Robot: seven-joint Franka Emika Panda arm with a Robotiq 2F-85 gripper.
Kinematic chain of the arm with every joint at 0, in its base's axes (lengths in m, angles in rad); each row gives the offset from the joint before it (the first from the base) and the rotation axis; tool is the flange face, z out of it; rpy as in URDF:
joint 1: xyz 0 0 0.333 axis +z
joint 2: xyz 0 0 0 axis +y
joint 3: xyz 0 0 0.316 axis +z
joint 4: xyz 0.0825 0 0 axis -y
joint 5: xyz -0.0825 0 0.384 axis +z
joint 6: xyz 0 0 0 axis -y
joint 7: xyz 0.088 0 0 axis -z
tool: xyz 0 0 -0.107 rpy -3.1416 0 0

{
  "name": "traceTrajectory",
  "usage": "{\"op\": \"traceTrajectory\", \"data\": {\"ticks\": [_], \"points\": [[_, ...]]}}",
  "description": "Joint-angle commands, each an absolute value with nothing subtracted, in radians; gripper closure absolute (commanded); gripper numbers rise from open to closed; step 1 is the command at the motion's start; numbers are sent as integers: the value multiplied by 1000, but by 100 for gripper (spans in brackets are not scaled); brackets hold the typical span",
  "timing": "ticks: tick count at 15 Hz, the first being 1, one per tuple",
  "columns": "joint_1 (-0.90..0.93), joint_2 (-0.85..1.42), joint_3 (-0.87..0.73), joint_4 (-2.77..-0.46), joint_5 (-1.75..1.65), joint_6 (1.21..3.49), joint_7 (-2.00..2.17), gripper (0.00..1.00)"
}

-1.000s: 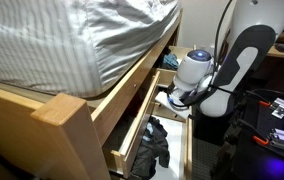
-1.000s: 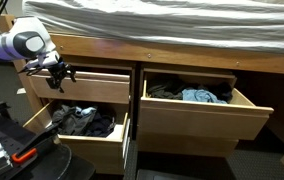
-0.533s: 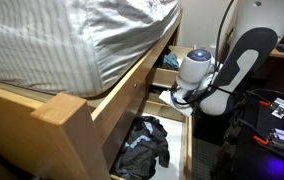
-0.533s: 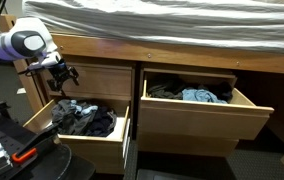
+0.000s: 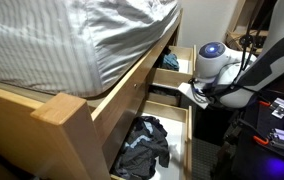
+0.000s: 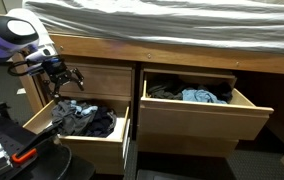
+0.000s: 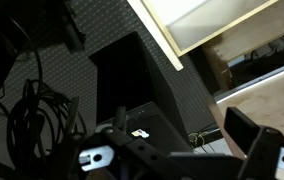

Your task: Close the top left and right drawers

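In an exterior view the top left drawer (image 6: 94, 82) sits with its pale-wood front pushed in level with the bed frame. The top right drawer (image 6: 238, 98) stands pulled out, with charcoal and blue clothes (image 6: 187, 95) inside. My gripper (image 6: 70, 78) hovers well out from the left drawer's front, open and holding nothing. In the other exterior view my gripper (image 5: 189, 92) is out from the bed's side rail. The wrist view shows my gripper (image 7: 182, 150) with its dark fingers (image 7: 254, 132) spread over the floor.
Below the left drawer, a lower drawer (image 6: 42, 112) (image 5: 188, 140) is pulled out with a dark grey-blue garment (image 6: 82, 121) in it. A black box (image 7: 132, 80) and cables (image 7: 27, 110) lie on the floor under the wrist. Black equipment (image 6: 7, 140) stands nearby.
The top left drawer slid in from partly open to flush, uncovering the garment in the lower drawer. The arm then drew back from the bed, and the gripper moved well away and rose a little.
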State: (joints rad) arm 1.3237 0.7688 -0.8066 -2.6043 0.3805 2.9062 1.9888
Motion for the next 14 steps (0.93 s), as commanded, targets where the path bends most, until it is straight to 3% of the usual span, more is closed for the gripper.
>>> {"op": "traceTrajectory", "data": {"ticks": [1,3,7,9,10,13,14], "points": [[1316,757,-807,-2611,332,2910,2031,0],[1404,834,-899,-2629,331,2860,2155,0],[1394,825,-1005,-2771,354,2954,2244,0],[1349,804,-1037,-2869,388,3021,2254,0],[1235,864,-990,-2776,470,2998,2202,0],[1040,759,-939,-2803,624,3099,2066,0],[1163,837,-980,-2796,524,3033,2176,0]]}}
